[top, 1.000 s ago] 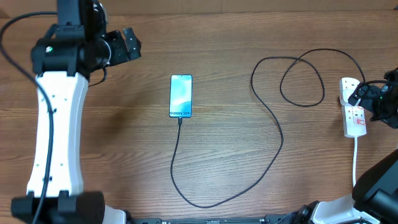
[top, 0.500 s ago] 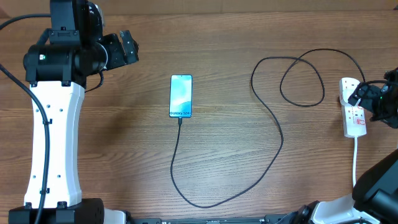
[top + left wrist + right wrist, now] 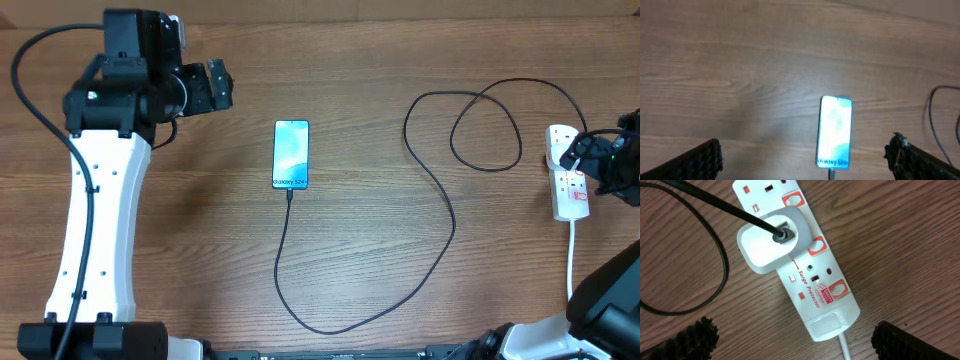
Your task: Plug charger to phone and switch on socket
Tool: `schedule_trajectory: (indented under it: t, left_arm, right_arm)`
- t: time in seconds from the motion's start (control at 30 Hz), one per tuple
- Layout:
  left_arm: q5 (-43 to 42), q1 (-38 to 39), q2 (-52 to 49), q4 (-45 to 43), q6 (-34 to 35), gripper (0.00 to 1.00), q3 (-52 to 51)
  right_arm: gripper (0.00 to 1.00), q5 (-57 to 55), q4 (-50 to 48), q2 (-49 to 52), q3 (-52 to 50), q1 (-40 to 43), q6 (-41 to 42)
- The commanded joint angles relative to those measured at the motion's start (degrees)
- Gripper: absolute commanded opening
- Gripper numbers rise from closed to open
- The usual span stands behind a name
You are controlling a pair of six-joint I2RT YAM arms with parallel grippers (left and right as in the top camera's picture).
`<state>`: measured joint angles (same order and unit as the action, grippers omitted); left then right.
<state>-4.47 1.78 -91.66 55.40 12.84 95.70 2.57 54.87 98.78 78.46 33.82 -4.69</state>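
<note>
My right gripper (image 3: 586,153) cut off at overhead's edge, covering part of socket (image 3: 573,195), white plug (image 3: 771,242) seated in it, switch state unclear, charger (image 3: 441,200) meeting phone (image 3: 291,153) mid-table, left gripper (image 3: 221,86) empty, both jaws spread.

overhead faces straight down at the brown wooden table (image 3: 380,60); left wrist shares its slim teal-screened phone (image 3: 834,132), right wrist, close, the white red-switched power strip (image 3: 822,287).
</note>
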Motion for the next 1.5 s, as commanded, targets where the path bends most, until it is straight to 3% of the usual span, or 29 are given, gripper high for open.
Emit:
schedule_trajectory:
  t: [0.0, 0.53, 0.97, 1.17, 1.47]
  left_arm:
    - [0.4, 0.2, 2.6, -4.3, -1.7, 1.0, -6.8]
    - [-1.6, 0.1, 10.4, -43.9, -0.9, 1.0, -49.4]
    - [-3.1, 0.1, 13.3, -69.2, 0.3, 1.0, -72.3]
    - [-3.0, 0.1, 14.6, -76.6, 1.1, 1.0, -78.9]
    - [-3.0, 0.1, 16.7, -77.1, 1.1, 1.0, -83.4]
  right_arm:
    - [1.0, -0.1, -0.4, -0.7, 0.3, 0.3, 0.3]
    - [1.0, -0.1, -0.4, -0.7, 0.3, 0.3, 0.3]
    - [1.0, -0.1, -0.4, -0.7, 0.3, 0.3, 0.3]
    - [1.0, -0.1, -0.4, -0.7, 0.3, 0.3, 0.3]
    - [1.0, -0.1, -0.4, -0.7, 0.3, 0.3, 0.3]
